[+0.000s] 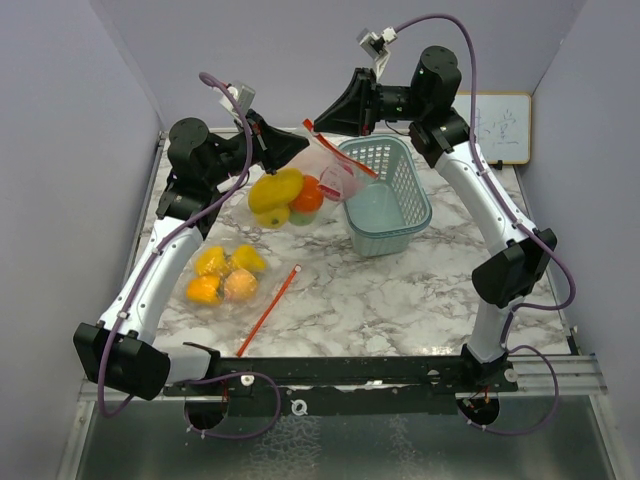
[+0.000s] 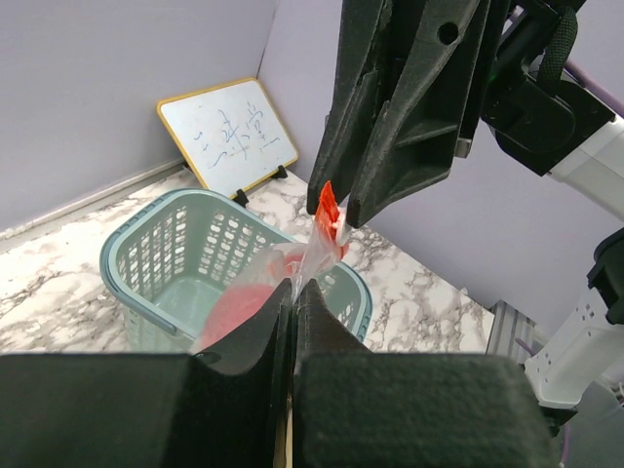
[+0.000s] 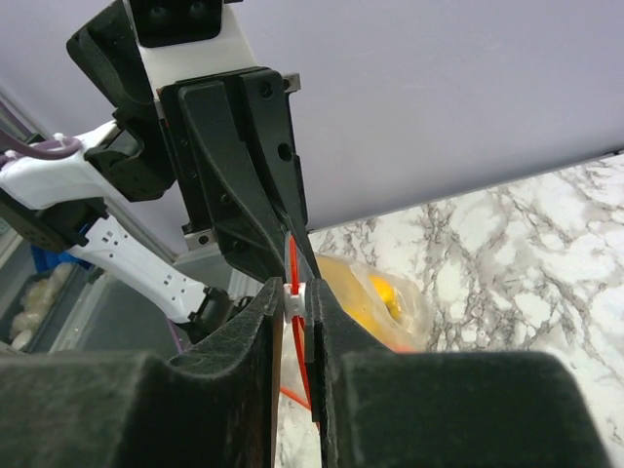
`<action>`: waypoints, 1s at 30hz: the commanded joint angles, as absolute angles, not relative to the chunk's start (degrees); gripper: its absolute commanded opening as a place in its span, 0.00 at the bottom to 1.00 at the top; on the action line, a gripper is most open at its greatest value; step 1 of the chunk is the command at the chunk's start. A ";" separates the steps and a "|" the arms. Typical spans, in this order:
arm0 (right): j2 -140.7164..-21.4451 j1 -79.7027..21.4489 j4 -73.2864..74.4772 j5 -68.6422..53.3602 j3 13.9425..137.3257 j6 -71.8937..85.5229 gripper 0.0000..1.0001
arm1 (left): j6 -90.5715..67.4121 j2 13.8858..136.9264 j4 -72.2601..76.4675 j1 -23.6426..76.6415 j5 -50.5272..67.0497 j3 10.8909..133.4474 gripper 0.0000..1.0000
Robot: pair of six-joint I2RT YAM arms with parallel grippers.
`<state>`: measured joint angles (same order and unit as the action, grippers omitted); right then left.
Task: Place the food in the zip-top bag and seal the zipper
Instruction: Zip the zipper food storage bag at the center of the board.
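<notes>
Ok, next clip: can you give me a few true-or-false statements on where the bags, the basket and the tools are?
1. The left tool and the right tool are both at the top edge of the held bag. True.
2. The basket holds fruit. False: nothing shows inside it; the food, yellow, orange and green, sits in the held bag.
3. A second bag with yellow and orange pieces lies on the table by the left arm. True.
4. The whiteboard lies flat in the middle of the table. False: it stands propped at the far right edge.
</notes>
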<state>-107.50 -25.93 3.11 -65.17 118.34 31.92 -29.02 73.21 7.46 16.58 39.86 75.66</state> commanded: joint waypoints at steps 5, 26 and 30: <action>-108.21 -26.10 2.95 -67.45 119.38 31.68 0.27 | -29.09 73.21 10.81 16.60 40.78 75.78 0.00; -107.65 -26.10 9.94 -64.99 119.34 27.68 0.21 | -29.36 72.08 10.67 16.53 40.51 75.78 0.00; -107.28 -26.10 7.43 -66.48 119.43 29.32 0.30 | -29.39 71.94 10.67 16.57 40.44 75.59 0.00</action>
<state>-107.63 -25.93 7.86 -66.32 118.34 29.15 -29.04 73.25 8.10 16.62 39.86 75.59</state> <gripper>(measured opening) 0.287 0.011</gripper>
